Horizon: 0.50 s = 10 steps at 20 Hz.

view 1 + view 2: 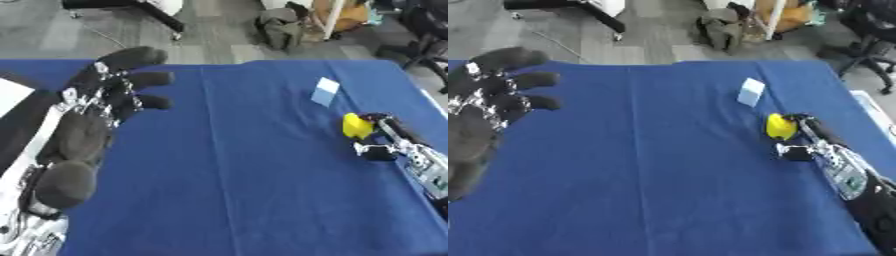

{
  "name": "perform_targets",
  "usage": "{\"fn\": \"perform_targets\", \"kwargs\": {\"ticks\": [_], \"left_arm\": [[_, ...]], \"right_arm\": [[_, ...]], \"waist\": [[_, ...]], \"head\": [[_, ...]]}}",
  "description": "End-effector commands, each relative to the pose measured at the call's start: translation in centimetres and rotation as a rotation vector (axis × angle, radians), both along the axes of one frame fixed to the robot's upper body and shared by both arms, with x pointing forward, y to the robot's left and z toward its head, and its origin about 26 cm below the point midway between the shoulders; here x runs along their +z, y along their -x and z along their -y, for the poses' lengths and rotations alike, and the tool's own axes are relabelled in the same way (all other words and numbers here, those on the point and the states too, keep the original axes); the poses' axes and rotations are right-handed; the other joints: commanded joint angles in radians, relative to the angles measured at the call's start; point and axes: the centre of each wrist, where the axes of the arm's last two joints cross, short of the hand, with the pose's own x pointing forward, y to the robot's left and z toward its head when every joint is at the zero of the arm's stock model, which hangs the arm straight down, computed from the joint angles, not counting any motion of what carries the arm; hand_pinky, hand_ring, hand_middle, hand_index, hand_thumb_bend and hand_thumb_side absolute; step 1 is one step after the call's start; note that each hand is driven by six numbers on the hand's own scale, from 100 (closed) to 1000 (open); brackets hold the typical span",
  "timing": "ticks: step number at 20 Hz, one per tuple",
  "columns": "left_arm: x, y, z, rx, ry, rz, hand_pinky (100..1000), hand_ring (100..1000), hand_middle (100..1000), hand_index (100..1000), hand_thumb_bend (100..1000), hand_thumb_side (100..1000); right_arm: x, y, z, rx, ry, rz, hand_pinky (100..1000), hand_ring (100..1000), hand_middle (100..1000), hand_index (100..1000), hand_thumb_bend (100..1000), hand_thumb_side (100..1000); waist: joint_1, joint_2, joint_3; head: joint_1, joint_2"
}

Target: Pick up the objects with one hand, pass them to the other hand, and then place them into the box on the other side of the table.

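Observation:
A small yellow object (355,125) lies on the blue table (236,175) at the right. My right hand (392,142) comes in from the lower right; its straight fingers rest against the yellow object's right side and its thumb sits apart just below, so the hand is open around it. A small pale blue and white block (325,91) lies further back on the cloth. At the left, my left hand (92,117) is held up above the table, open with fingers spread, holding nothing.
A white flat shape (10,95) shows at the table's left edge, partly hidden by my left arm. Another pale edge (878,114) shows at the right. Beyond the table's far edge are a bag (282,27) and chair legs on the grey floor.

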Motion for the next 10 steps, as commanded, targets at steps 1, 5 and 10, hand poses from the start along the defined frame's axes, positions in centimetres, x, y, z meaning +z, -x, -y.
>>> {"fn": "perform_targets", "kwargs": {"ticks": [1,5,10], "left_arm": [[0.5,0.3,0.1,-0.008,0.005,0.023,751,819,827,867,936,669],[0.2,0.4,0.0,0.006,0.001,0.008,750,818,826,865,925,673],[-0.9,0.4,-0.5,0.072,-0.034,-0.038,749,819,829,861,912,685]], "right_arm": [[0.9,0.0,0.5,-0.054,0.041,0.117,666,656,440,490,100,234],[1.2,-0.2,-0.2,-0.069,0.012,0.246,652,639,415,456,100,320],[4.5,-1.1,-3.4,0.057,-0.083,0.424,651,641,414,457,100,459]], "waist": [[-0.001,-0.01,0.0],[0.0,-0.014,-0.005],[0.004,-0.024,-0.031]], "head": [[-0.001,-0.002],[0.006,0.004],[0.046,0.018]]}}
